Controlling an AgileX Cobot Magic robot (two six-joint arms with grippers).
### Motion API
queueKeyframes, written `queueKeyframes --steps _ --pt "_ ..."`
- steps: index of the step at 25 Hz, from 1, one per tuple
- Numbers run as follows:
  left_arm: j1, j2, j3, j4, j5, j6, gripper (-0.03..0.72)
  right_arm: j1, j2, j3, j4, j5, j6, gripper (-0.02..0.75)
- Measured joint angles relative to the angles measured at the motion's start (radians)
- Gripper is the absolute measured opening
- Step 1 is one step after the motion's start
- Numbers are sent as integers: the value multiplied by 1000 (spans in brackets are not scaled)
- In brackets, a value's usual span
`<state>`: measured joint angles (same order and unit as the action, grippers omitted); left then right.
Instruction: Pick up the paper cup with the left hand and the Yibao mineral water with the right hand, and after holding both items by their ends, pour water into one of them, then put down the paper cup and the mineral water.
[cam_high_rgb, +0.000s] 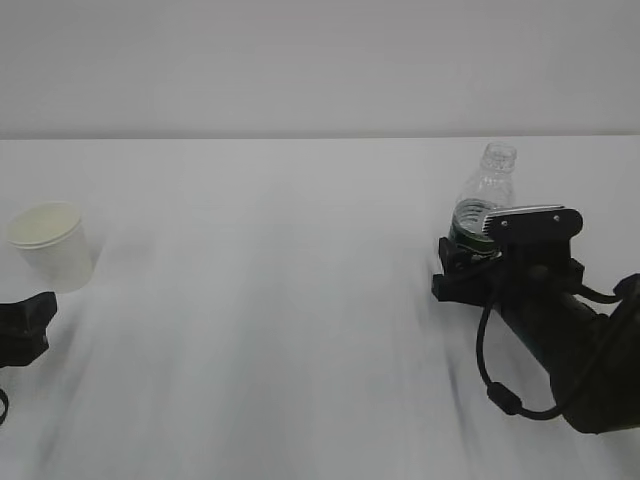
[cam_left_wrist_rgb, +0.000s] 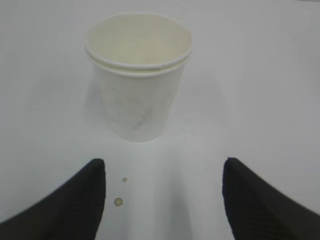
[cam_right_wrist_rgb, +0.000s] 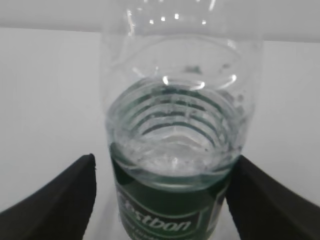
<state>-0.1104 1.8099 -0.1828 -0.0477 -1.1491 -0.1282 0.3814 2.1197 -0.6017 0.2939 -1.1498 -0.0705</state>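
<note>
A smooth, matte white table (cam_high_rgb: 300, 330) fills the scene, meeting a plain pale wall behind it.

On the far left stands the paper cup (cam_high_rgb: 52, 246), upright. It is cream-white and tapered, wider at the mouth than at the base, with a thin rolled rim; a second rim line just under the first makes it look like two cups nested together. Its wall is dull, faintly mottled paper. The left gripper (cam_left_wrist_rgb: 162, 200) sits low just in front of the cup, and its two black, wedge-shaped fingers (cam_left_wrist_rgb: 75, 205) with a fine ribbed texture stand wide apart with the jaws open, holding nothing. The cup is ahead of the fingertips, not between them. Two small droplets (cam_left_wrist_rgb: 119, 201) lie on the table between the fingers.

On the right stands the water bottle (cam_high_rgb: 484, 200), upright and uncapped. It is clear, thin plastic with horizontal ribs, a rounded shoulder and a threaded neck, wrapped in a glossy dark green label (cam_right_wrist_rgb: 165, 220) with white lettering. Water fills the lower part, and tiny droplets cling to the inside above the water line. The right gripper (cam_right_wrist_rgb: 160, 200), black with a grey rectangular block on top, has its jaws spread wide on either side of the bottle's labelled body. A narrow gap shows between the left black finger (cam_right_wrist_rgb: 60, 200) and the bottle, so it is not gripped.
</note>
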Motion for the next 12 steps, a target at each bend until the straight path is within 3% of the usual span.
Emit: queueKeyframes --steps 12 --pt "0 0 0 1 0 0 519 -11 43 -44 2 0 -2 594"
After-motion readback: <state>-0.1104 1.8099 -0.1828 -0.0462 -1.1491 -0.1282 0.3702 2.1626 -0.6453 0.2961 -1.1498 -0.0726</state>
